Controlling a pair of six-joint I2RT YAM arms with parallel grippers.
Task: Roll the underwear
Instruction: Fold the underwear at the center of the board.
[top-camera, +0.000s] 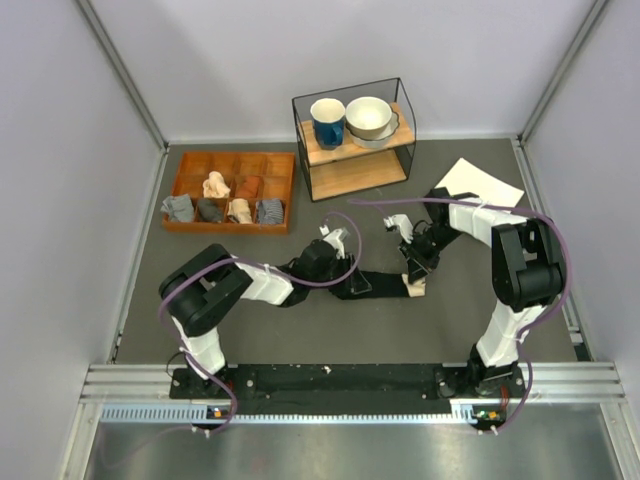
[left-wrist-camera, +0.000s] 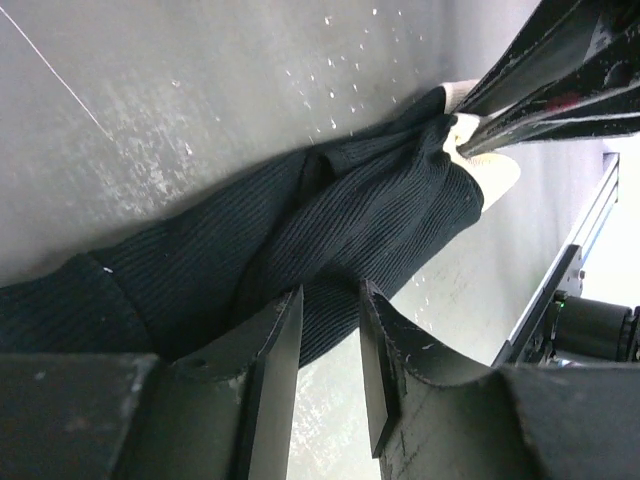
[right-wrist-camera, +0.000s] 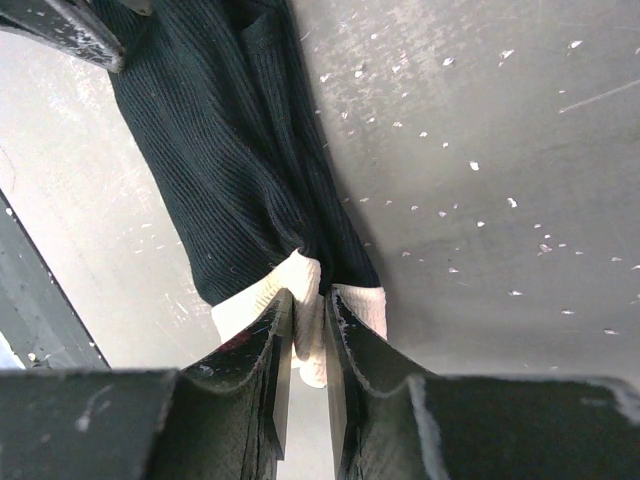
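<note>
From above, we are seeing the underwear (top-camera: 375, 284) lying as a long black strip on the grey mat (top-camera: 300, 330) in front of the arms, its cream waistband (top-camera: 415, 289) at the right end. The left gripper (top-camera: 343, 278) is sitting at the strip's left end and the right gripper (top-camera: 413, 277) at the waistband. Behind them, a wooden tray (top-camera: 272, 166) of small compartments is holding rolled garments (top-camera: 216, 186). Beside it, a wire-framed shelf (top-camera: 355, 178) with wooden boards is carrying a blue mug (top-camera: 327, 121) and pale bowls (top-camera: 369, 117). A white sheet (top-camera: 482, 182) is lying near the right arm.

Through the left wrist camera, we are looking along a matte, ribbed black knit, folded lengthwise into soft ridges on the scuffed, speckled mat. The left jaws are standing a narrow gap apart, partly shut, with black knit and bare mat showing between the worn dark fingers (left-wrist-camera: 275, 360). The fabric's edge is lying right at their tips, and we cannot tell whether they are touching it. At the far end, the right gripper is pinching the cream band.

Through the right wrist camera, we are seeing the right jaws nearly together, clenched on the waistband. The cream rib is bulging out on both sides, and the black knit is gathering into pleats just beyond it.
</note>
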